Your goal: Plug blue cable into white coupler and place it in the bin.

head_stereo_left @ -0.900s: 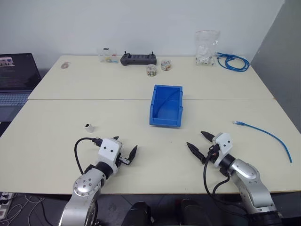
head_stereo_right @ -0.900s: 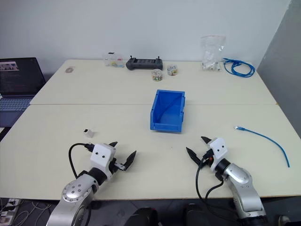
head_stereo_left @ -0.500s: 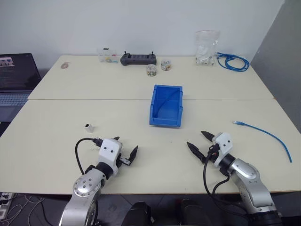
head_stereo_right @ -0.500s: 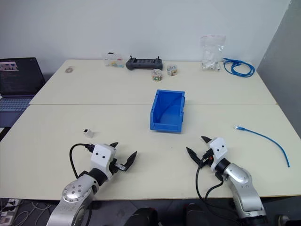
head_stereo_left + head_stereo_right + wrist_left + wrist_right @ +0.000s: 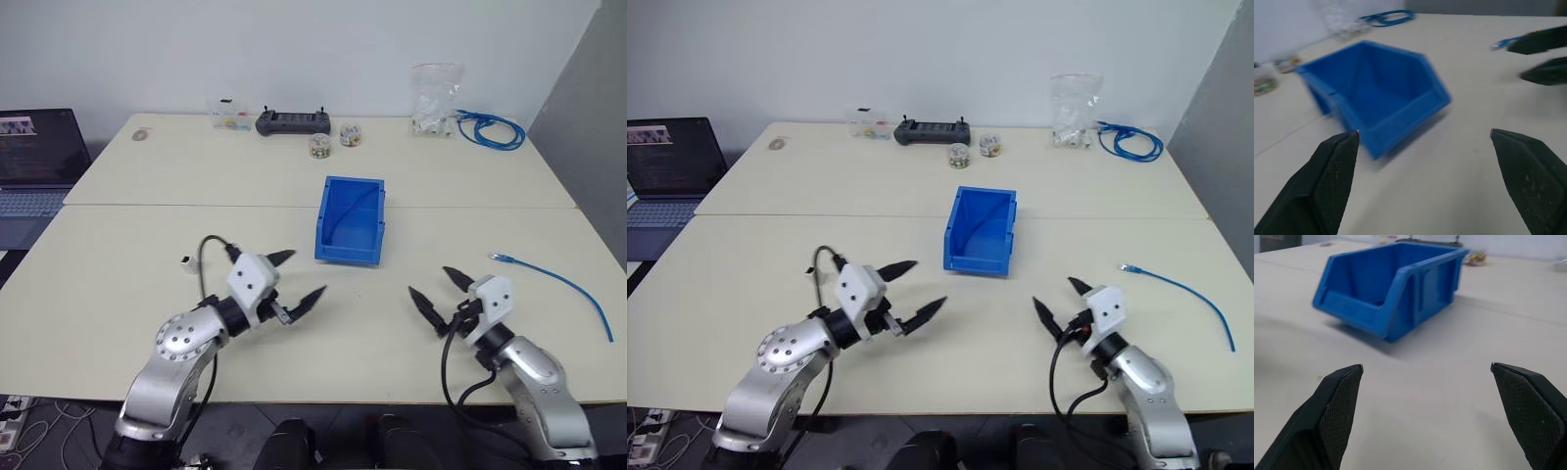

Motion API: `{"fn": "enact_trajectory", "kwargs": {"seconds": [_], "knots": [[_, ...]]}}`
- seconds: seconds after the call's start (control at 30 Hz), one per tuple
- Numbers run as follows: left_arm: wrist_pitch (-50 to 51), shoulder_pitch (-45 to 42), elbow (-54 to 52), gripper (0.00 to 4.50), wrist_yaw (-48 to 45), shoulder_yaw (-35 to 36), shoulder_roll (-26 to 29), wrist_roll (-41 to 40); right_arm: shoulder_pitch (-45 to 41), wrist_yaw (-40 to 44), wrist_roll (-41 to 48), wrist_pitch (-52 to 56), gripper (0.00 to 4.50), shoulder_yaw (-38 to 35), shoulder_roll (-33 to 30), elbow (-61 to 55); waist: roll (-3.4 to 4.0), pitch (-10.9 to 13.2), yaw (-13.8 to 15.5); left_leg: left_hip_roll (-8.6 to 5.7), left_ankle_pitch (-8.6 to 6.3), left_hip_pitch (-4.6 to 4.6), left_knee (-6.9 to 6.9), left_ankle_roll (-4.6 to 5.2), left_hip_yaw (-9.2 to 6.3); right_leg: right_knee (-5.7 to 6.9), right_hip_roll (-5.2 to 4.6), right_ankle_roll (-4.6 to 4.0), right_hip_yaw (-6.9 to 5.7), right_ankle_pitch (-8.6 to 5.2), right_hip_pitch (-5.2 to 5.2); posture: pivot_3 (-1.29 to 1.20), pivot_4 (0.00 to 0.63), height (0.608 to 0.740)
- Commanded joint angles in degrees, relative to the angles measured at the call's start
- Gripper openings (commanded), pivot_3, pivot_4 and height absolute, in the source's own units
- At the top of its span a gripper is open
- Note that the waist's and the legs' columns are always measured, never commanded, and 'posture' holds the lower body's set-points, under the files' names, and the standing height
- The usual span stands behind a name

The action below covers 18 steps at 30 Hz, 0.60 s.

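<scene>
Blue cable [image 5: 556,281] lies loose on bench [image 5: 147,235] to my right; limp and light, best taken just behind its plug. White coupler [image 5: 185,260] sits left, tiny. Left gripper [image 5: 296,277] and right gripper [image 5: 439,287] wide, empty.

Bin [image 5: 351,233]: bright blue, upright, empty, mid-tabletop. Blue cable [image 5: 563,284]: thin, loose curve near right edge, clear plug toward bin. White coupler [image 5: 185,261]: tiny block, toward left edge.
</scene>
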Motion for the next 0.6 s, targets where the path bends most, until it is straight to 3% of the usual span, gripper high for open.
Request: {"fn": "enact_trajectory", "kwargs": {"seconds": [0.03,0.2,0.37,0.6], "knots": [[1.7,-6.5,2.0,4.50,-3.9,-4.0,-0.4,-1.1,-0.3,-0.8,2.7,1.5,4.46,-9.5,-4.8,0.6,-0.01,0.0,0.0,-0.01,0.00,0.00,0.00,0.00,0.01,0.01,0.01,0.01,-0.02,0.00,0.00,0.00,0.150,0.740],[1.6,-14.4,6.5,4.50,-7.0,-10.2,-1.6,1.7,-7.6,3.7,4.3,7.4,4.46,-15.0,-15.6,15.3,-0.02,0.0,-0.5,0.03,0.00,0.10,-0.02,0.02,0.23,0.05,0.06,-0.07,-0.01,0.04,0.02,0.00,0.150,0.740],[0.8,-16.5,8.6,4.50,-6.7,-12.1,-3.9,2.5,-21.0,11.7,-1.8,6.9,4.46,-8.2,-25.8,36.4,-0.02,0.0,-1.8,0.15,0.02,0.18,-0.03,0.05,0.52,0.09,0.13,-0.09,0.12,0.06,0.02,0.00,0.150,0.740],[1.4,-17.2,9.3,4.50,-7.7,-14.1,-4.8,2.9,-42.7,23.9,-9.0,2.1,4.46,1.9,-29.8,63.0,-0.02,0.0,-1.7,0.17,0.03,0.19,0.00,0.07,0.86,0.09,0.15,-0.09,0.23,0.07,0.02,0.00,0.150,0.740]]}}
